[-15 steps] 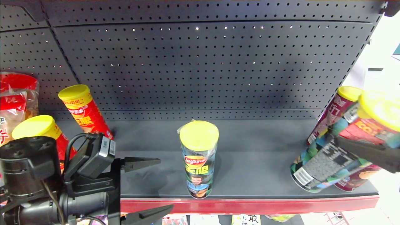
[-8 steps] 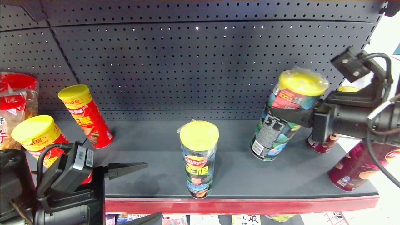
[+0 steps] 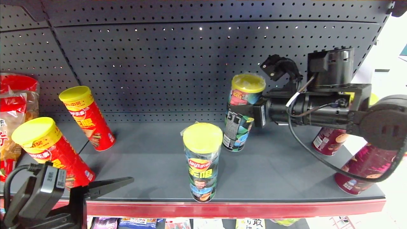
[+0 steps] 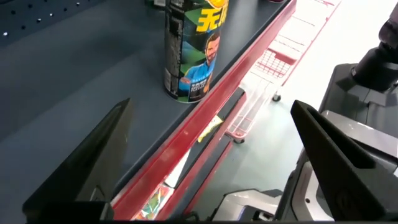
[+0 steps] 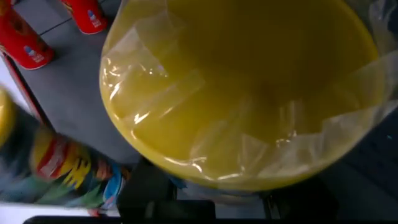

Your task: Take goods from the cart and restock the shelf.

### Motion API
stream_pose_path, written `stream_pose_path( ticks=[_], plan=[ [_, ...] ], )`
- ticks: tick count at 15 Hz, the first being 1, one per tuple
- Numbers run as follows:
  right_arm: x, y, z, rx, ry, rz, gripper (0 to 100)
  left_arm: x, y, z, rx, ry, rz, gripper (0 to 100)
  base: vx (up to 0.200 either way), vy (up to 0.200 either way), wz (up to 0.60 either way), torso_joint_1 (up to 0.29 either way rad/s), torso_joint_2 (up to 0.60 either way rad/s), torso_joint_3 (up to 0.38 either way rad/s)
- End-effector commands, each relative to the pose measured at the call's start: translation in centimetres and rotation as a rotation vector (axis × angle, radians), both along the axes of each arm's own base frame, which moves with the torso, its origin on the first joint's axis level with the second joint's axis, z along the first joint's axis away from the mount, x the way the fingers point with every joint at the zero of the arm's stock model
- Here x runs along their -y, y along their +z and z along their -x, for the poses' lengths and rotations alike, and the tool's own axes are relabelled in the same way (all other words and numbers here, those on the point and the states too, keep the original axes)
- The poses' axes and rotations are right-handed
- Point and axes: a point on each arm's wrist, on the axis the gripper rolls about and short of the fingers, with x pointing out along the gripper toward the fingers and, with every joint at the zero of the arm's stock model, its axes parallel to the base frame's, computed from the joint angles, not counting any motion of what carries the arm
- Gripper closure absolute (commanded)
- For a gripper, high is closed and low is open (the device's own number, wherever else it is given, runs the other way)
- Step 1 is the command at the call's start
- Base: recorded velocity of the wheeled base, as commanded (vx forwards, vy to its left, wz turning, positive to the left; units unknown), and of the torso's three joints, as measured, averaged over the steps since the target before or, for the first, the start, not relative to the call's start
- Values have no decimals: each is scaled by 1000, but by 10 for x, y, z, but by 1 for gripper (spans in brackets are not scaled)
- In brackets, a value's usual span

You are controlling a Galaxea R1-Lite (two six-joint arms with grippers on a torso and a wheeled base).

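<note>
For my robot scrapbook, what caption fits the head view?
Right tool holds a chip can at the shelf.

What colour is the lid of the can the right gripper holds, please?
Yellow lid on the can, clearest in the right wrist view.

Label on front can point(image 3: 202, 162): yellow characters; smaller print seemingly unreadable.

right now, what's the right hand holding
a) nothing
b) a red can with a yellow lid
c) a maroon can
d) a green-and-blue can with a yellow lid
d: the right hand is shut on the green-and-blue can just below its yellow lid, holding it tilted over the back of the shelf.
</note>
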Motion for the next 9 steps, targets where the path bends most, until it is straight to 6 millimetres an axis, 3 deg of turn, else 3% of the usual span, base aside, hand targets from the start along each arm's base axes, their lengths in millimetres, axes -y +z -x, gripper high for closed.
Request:
stream_pose_path(
  ticks=[1, 9],
  plan=[
    [-19, -18, -17, -32, 21, 20, 100, -5, 0, 11, 27, 6, 13, 0, 0, 0, 0, 0, 0, 0],
    [-45, -26, -38, -23, 52, 19, 100, -7, 3, 8, 29, 49, 20, 0, 0, 0, 0, 0, 0, 0]
  ],
)
